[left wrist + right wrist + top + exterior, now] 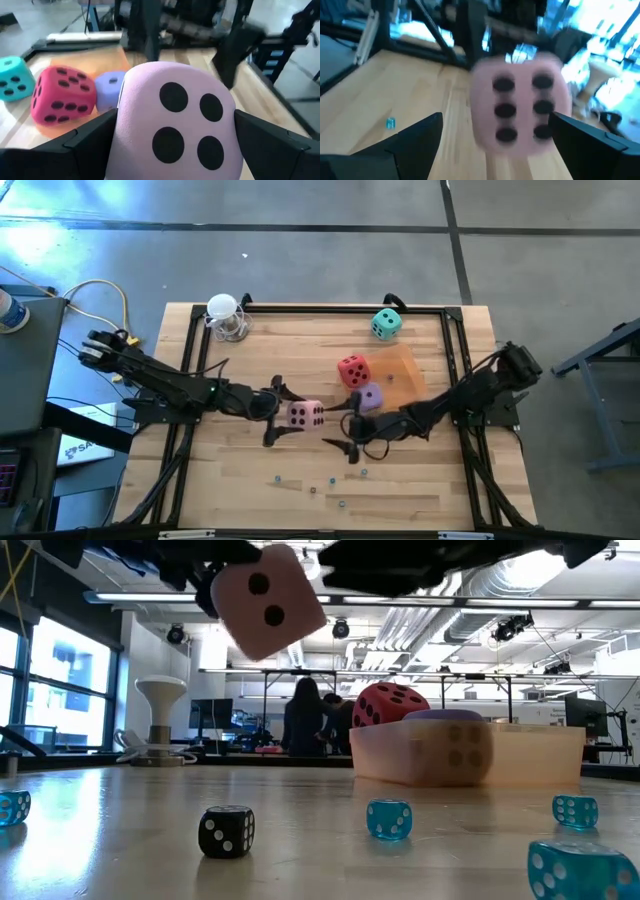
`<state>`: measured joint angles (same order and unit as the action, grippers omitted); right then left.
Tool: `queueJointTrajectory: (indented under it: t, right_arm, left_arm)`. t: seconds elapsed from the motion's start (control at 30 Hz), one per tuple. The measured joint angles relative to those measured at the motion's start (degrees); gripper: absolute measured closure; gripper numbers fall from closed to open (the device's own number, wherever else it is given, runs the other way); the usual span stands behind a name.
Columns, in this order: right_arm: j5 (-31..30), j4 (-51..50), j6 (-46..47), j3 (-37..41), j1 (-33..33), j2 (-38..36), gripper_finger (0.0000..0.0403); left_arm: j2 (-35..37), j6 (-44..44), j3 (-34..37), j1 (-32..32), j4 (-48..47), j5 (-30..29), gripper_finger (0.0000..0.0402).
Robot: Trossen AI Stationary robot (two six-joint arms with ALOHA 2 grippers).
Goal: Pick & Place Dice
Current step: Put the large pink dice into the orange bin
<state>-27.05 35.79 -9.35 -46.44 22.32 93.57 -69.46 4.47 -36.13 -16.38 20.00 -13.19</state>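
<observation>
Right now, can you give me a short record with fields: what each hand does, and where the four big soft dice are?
left hand: shut on the pink soft cube die, held above the wooden table
right hand: open, facing the pink die, not touching it
red soft cube die: in the translucent orange bin
purple soft cube die: beside the red die, at the orange bin's edge
teal soft cube die: alone, near the table's far edge
small dice: scattered on the table's near side

One camera looks straight down on the tabletop (pixel 300 470); another sits at its surface, facing the room. Both wrist cameras closely share the pink die (pixel 175 125).
</observation>
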Motion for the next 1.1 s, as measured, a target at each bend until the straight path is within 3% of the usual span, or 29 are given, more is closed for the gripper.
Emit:
queueJointTrajectory:
  t: [0.17, 0.97, 1.1]
  right_arm:
    - [0.0, 3.9, -2.9, 0.0, -0.1, 0.9, 0.0049]
    - [0.5, 3.9, -2.3, 0.0, -2.7, 0.9, 0.0049]
    - [4.5, 3.9, -2.3, 0.0, -3.0, 0.9, 0.0049]
  left_arm:
    - [-0.9, -0.1, 0.0, 0.0, 0.6, 0.0, 0.005]
    - [-0.9, -0.2, 0.0, 0.4, 2.0, 1.8, 0.005]
    - [-0.9, -0.1, 0.0, 0.4, 1.9, 1.9, 0.005]
